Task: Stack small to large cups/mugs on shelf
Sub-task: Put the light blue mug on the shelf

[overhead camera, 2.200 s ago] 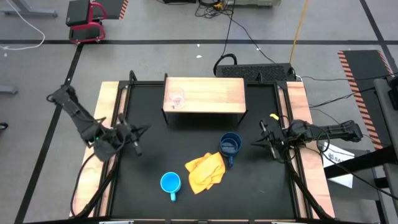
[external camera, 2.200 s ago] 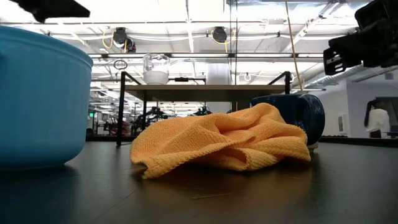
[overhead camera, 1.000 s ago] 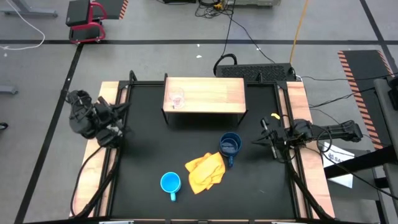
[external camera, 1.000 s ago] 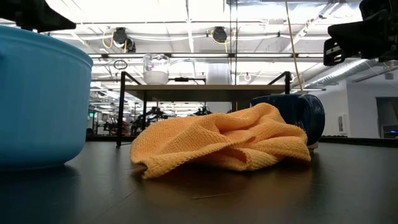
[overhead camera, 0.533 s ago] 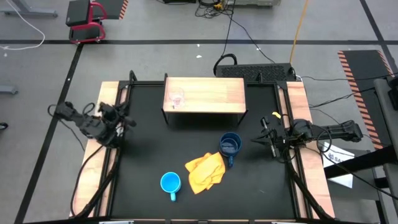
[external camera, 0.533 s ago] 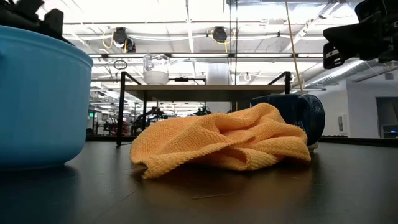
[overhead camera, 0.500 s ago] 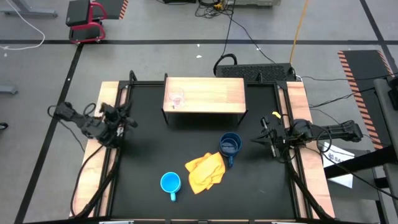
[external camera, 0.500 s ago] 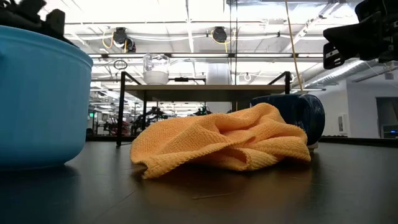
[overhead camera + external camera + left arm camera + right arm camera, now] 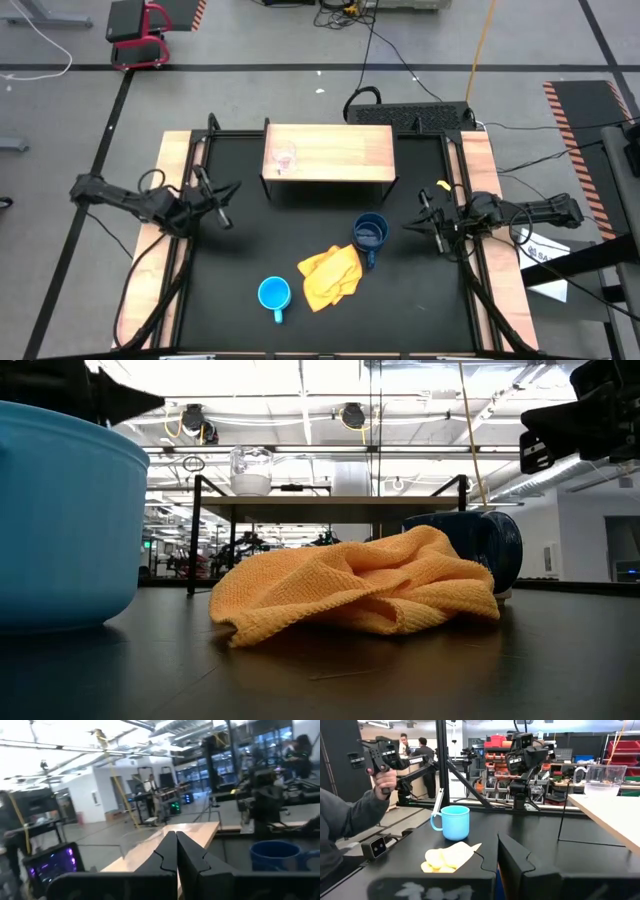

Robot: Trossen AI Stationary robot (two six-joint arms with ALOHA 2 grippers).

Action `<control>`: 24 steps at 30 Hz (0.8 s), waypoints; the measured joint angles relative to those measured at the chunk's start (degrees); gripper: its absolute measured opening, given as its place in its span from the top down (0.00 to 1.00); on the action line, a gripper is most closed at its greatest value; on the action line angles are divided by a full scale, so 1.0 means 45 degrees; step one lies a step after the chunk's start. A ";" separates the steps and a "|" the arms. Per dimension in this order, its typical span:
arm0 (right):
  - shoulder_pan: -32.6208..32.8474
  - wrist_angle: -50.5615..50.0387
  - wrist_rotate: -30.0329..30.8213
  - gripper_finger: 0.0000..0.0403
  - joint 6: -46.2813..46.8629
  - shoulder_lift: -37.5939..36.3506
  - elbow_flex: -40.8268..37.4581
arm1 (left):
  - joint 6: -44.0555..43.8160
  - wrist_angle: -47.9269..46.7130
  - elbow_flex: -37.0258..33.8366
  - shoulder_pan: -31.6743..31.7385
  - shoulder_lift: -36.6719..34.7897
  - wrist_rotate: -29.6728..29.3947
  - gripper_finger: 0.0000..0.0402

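Upper centre of high view: shelf (image 9: 330, 150) carries glass cup (image 9: 284, 159) at its left end; dark blue mug (image 9: 370, 233) mid-tabletop, touching yellow cloth (image 9: 329, 275); light blue mug (image 9: 273, 294) lower centre; left gripper (image 9: 222, 205) at frame left, fingers pressed together; right gripper (image 9: 415, 226) at right, seemingly slightly parted, holding nothing.
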 joint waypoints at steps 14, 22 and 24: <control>0.0010 -0.0206 -0.0740 1.00 0.0307 -0.0001 -0.0001 | -0.1981 -0.4388 0.1001 0.0049 -0.0008 0.1282 1.00; 0.0010 -0.0230 -0.0634 1.00 -0.0004 -0.0001 -0.0001 | -0.2098 -0.4817 0.1001 0.0045 -0.0008 0.2660 1.00; 0.0010 -0.0228 -0.0629 1.00 -0.0004 -0.0001 0.0000 | -0.2277 -0.4540 0.1001 0.0044 -0.0008 0.2866 0.99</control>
